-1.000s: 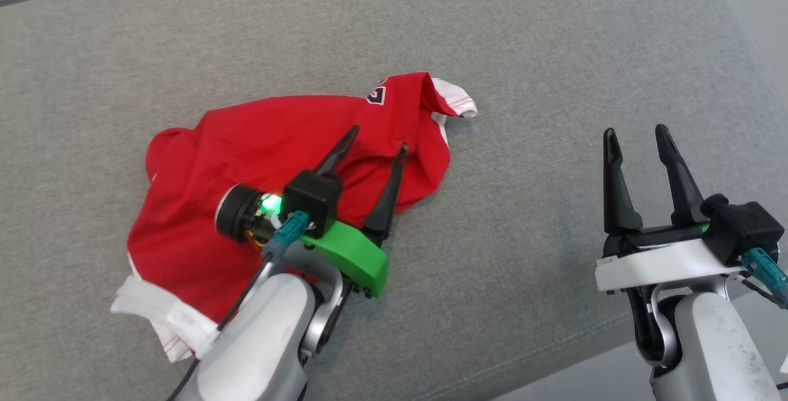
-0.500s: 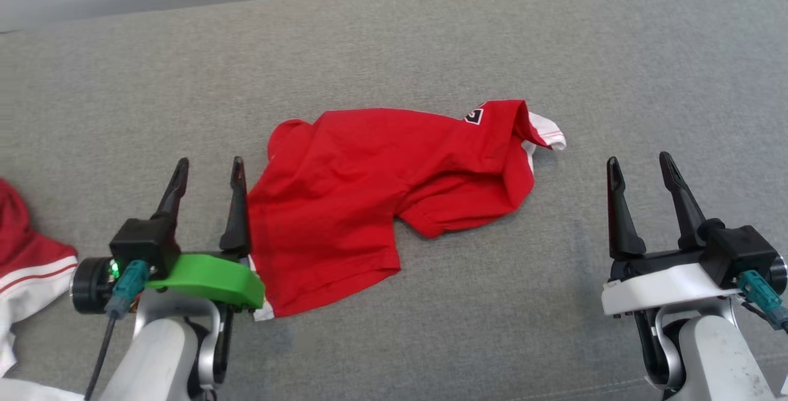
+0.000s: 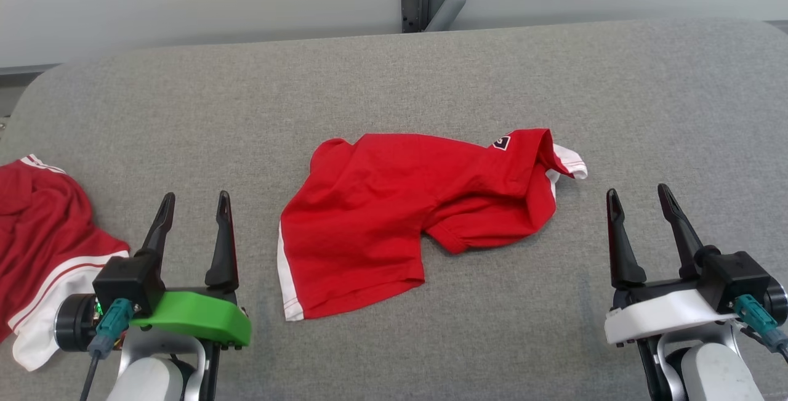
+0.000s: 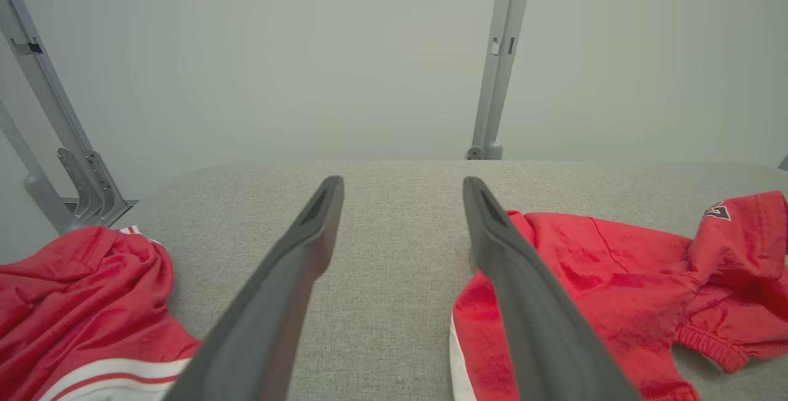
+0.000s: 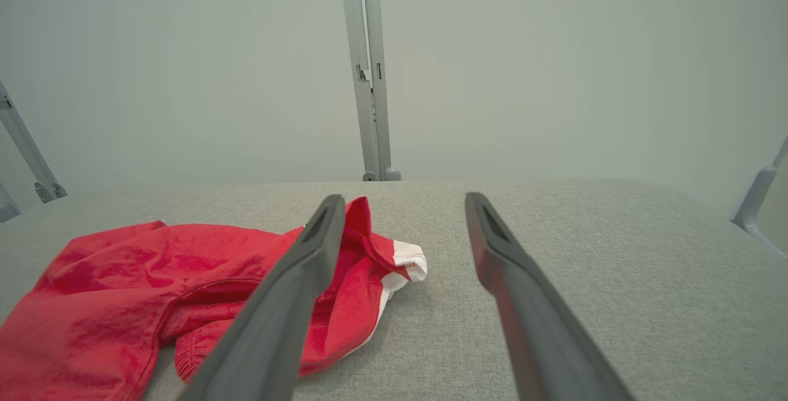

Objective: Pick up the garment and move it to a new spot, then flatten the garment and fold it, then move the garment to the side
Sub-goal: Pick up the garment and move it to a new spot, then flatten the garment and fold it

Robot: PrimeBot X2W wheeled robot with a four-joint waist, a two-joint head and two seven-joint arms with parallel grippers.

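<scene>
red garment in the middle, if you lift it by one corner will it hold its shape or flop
Probably floppy: the red garment lies creased and bunched, so it should hang limp from a pinch. Likely light, being thin cloth lying nearly flat. Pushed, it would probably wrinkle rather than slide on the textured grey surface.

Nothing readable — the garment (image 3: 369, 216) bears a dark patch (image 3: 500, 142), illegible
</scene>
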